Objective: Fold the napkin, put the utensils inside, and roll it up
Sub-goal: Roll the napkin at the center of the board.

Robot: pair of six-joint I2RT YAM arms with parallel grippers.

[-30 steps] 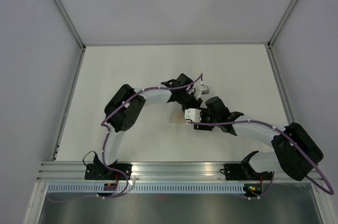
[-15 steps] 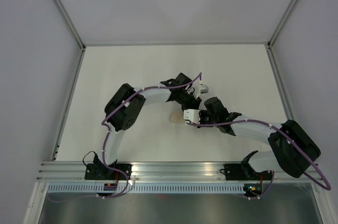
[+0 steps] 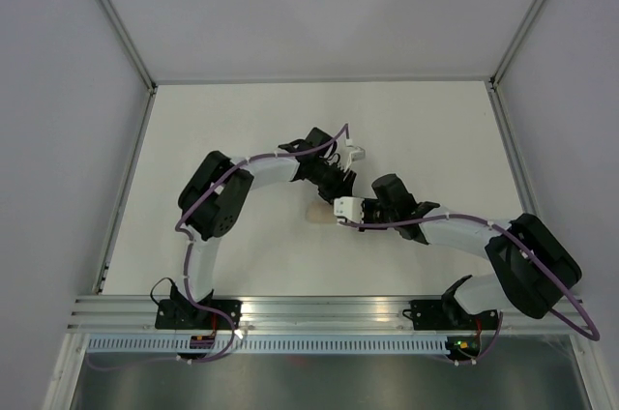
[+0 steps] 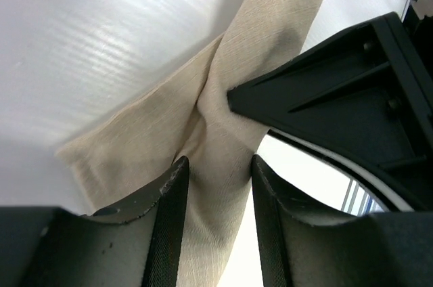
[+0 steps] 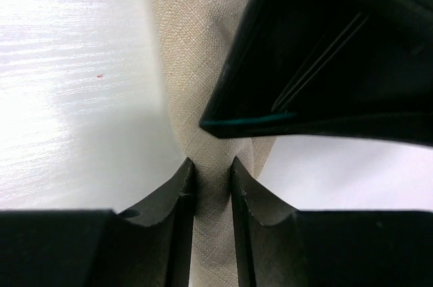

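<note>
The beige napkin is a narrow, twisted roll on the white table, mostly hidden under both grippers in the top view. In the left wrist view my left gripper is opening around a fold of the napkin. In the right wrist view my right gripper pinches the napkin tightly. In the top view the left gripper and right gripper meet over the cloth, almost touching. A thin teal streak runs along the left gripper's edge; I cannot tell what it is.
The white table is walled by grey panels with metal rails at left and right. The aluminium base rail runs along the near edge. Each wrist view shows the other gripper's black body close in front.
The left arm's elbow and wrist have swung left and slightly back. The right gripper has barely shifted. The napkin stays in about the same spot, held by the right gripper.
</note>
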